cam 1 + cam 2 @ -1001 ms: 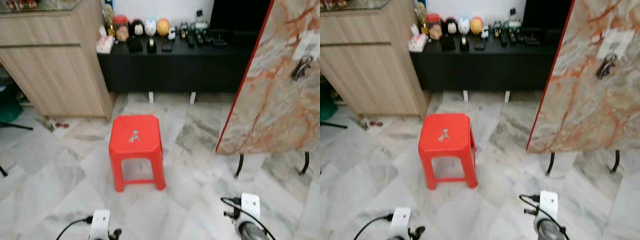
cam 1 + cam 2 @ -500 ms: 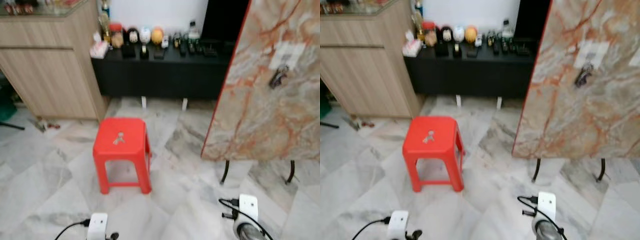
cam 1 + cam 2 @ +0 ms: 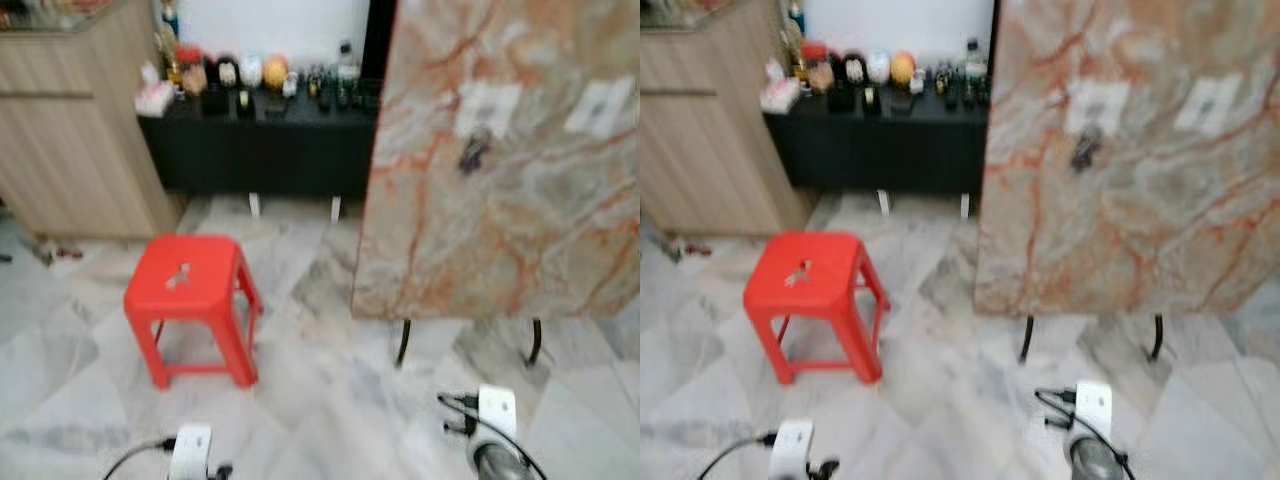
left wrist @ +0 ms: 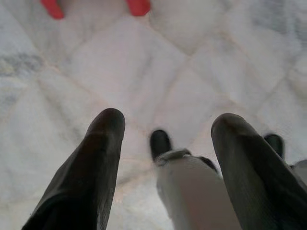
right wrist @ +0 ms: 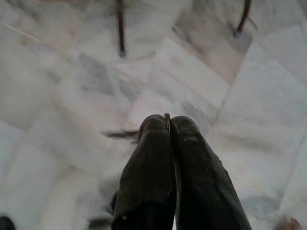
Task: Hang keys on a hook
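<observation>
A small silver bunch of keys lies on top of a red plastic stool at the left. To the right stands a marble-patterned board bearing two white hook pads; a dark bunch hangs from the left pad, and the right pad looks bare. Both arms hang low at the bottom edge. My left gripper is open above the floor, nothing between its fingers. My right gripper is shut, with a thin sliver at its tips that I cannot identify.
A low black cabinet with figurines and bottles runs along the back wall. A wooden cabinet stands at the far left. The board rests on thin dark legs. Marble floor tiles spread between the stool and the board.
The camera has swung to the right: the stool sits further left in the picture and more of the board shows. Both arms stay low.
</observation>
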You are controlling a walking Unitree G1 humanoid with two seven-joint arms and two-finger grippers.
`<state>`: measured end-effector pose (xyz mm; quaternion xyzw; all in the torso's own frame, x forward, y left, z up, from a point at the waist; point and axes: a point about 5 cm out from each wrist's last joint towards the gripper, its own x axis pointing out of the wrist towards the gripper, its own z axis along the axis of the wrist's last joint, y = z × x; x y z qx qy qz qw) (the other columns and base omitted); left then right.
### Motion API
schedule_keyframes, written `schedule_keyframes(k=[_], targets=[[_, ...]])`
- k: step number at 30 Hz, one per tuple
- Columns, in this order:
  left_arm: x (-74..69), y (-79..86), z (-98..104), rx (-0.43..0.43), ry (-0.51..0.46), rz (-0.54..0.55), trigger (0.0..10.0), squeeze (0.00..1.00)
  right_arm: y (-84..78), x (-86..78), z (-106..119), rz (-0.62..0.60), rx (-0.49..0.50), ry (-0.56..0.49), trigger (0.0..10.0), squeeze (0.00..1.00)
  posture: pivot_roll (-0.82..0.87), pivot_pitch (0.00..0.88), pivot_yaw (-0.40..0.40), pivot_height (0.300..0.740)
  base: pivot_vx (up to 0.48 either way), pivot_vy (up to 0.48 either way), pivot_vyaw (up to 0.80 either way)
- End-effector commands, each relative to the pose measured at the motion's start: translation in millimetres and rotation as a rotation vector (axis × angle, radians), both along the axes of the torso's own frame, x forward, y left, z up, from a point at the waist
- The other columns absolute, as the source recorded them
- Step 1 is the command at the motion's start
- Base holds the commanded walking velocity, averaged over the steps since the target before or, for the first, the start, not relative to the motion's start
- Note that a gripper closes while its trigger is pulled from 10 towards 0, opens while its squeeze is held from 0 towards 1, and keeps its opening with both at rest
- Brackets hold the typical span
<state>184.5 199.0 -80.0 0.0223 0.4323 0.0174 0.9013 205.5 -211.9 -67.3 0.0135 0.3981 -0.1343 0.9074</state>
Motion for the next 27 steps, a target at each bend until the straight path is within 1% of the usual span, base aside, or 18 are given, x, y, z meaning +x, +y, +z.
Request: schedule_keyframes(k=[1,3,7,13,20,27], targets=[[-4.4,-2.6,-2.7,-0.006,0.017,-0.007,10.0,0.0,-3.7,3.2,2.7,-0.009,-0.011,-0.011,10.0,0.0,-0.08,0.049,-0.024,0.74,0.0,-0.442,0.0],[-4.1,-3.1,-2.6,-0.006,0.019,-0.009,10.0,0.0,-4.2,3.5,2.9,-0.009,-0.012,-0.011,10.0,0.0,-0.09,0.05,-0.027,0.74,0.0,-0.326,0.0],[-5.1,-4.2,-3.5,-0.013,0.031,-0.008,10.0,0.0,-5.0,3.2,2.9,-0.008,-0.014,-0.01,10.0,0.0,-0.08,0.041,-0.026,0.74,0.0,0.0,0.0],[-4.9,-5.2,-3.4,-0.03,0.023,0.003,10.0,0.0,-5.4,3.3,3.0,-0.004,-0.019,-0.01,10.0,0.0,-0.08,0.034,-0.024,0.74,0.0,0.0,0.0],[-5.0,-6.3,-3.7,-0.024,0.034,-0.035,10.0,0.0,-6.1,2.9,3.1,-0.007,-0.023,-0.014,10.0,0.0,-0.09,0.02,-0.02,0.74,0.0,0.0,0.0],[-6.3,-7.5,-4.8,-0.025,0.047,-0.035,10.0,0.0,-6.8,2.5,3.0,0.009,-0.027,-0.01,10.0,0.0,-0.09,0.0,-0.027,0.74,0.31,0.0,0.0]])
